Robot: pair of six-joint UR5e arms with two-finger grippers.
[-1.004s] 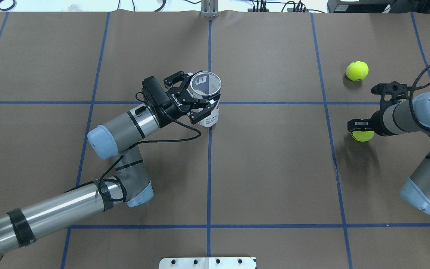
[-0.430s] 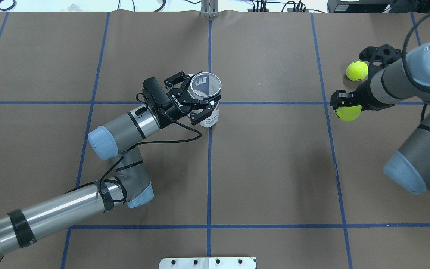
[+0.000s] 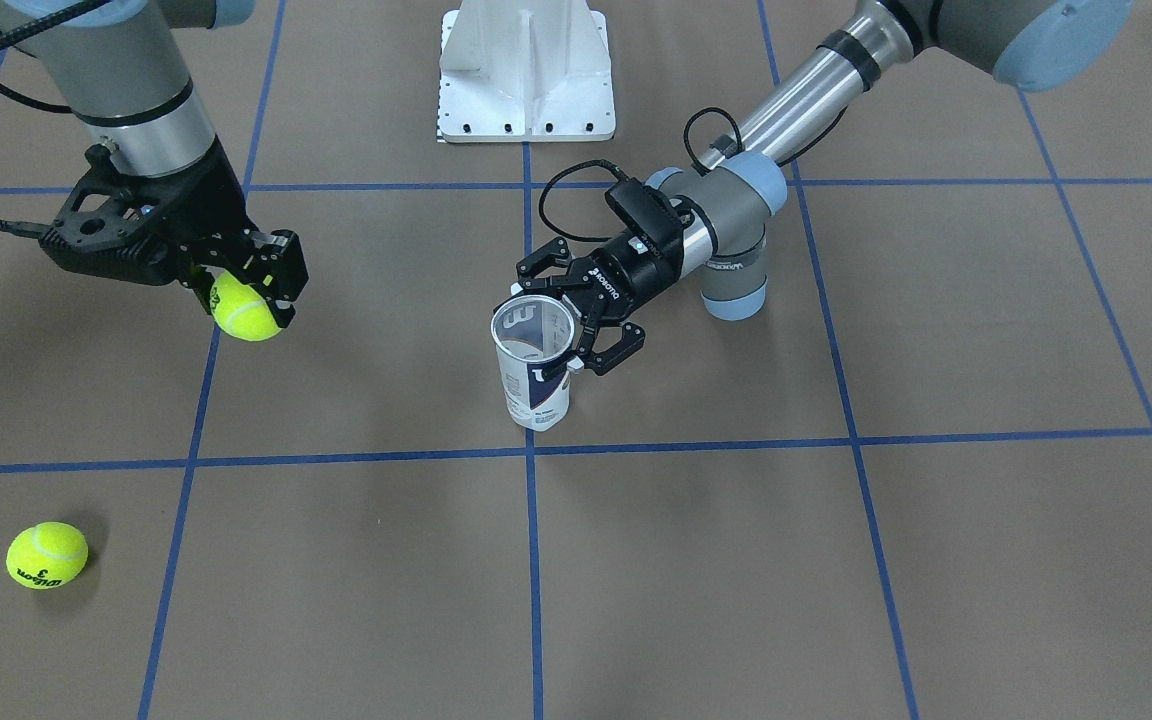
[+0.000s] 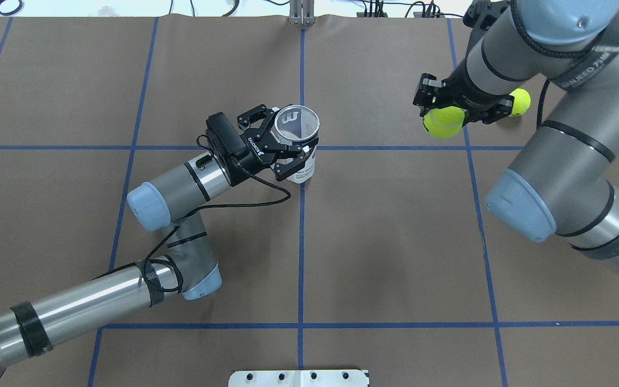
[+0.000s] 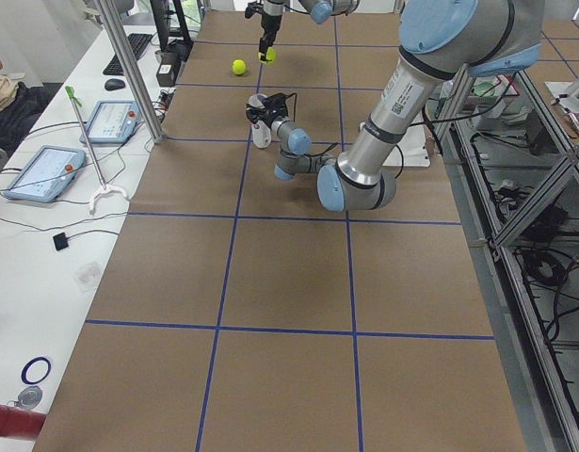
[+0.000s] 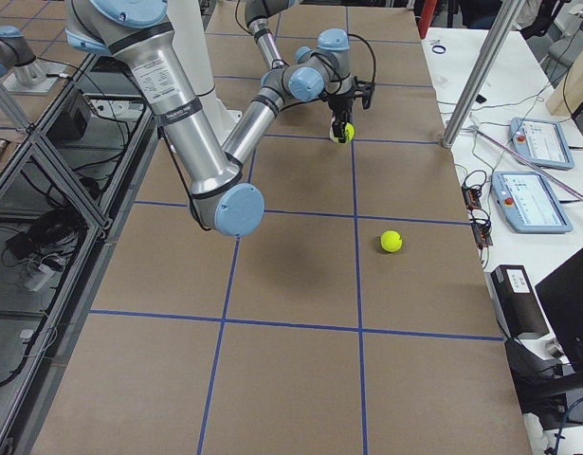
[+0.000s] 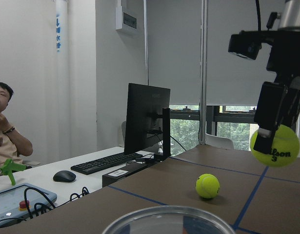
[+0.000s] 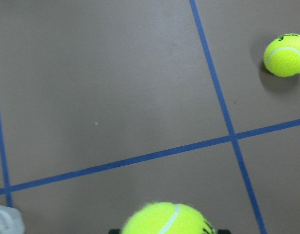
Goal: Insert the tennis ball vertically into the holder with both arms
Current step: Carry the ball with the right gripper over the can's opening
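Observation:
The holder [image 4: 299,134], a clear can with a white and navy label, stands upright with its mouth open near the table's middle [image 3: 534,375]. My left gripper [image 4: 290,130] is shut on the holder just under its rim [image 3: 541,330]. The rim shows at the bottom of the left wrist view [image 7: 169,222]. My right gripper [image 4: 444,114] is shut on a yellow tennis ball [image 4: 443,122] and holds it in the air, well to the right of the holder [image 3: 246,306]. This ball also shows in both wrist views [image 7: 274,152] [image 8: 167,220].
A second tennis ball [image 3: 47,555] lies on the table at the far right, partly hidden by my right arm in the overhead view [image 4: 522,101]. The white pedestal base [image 3: 526,70] stands at the robot's edge. A bench with a monitor [image 7: 147,117] and an operator [image 7: 6,122] lies beyond.
My right arm has risen with the tennis ball and carried it left and farther away, toward the holder. The left gripper and the holder have not moved.

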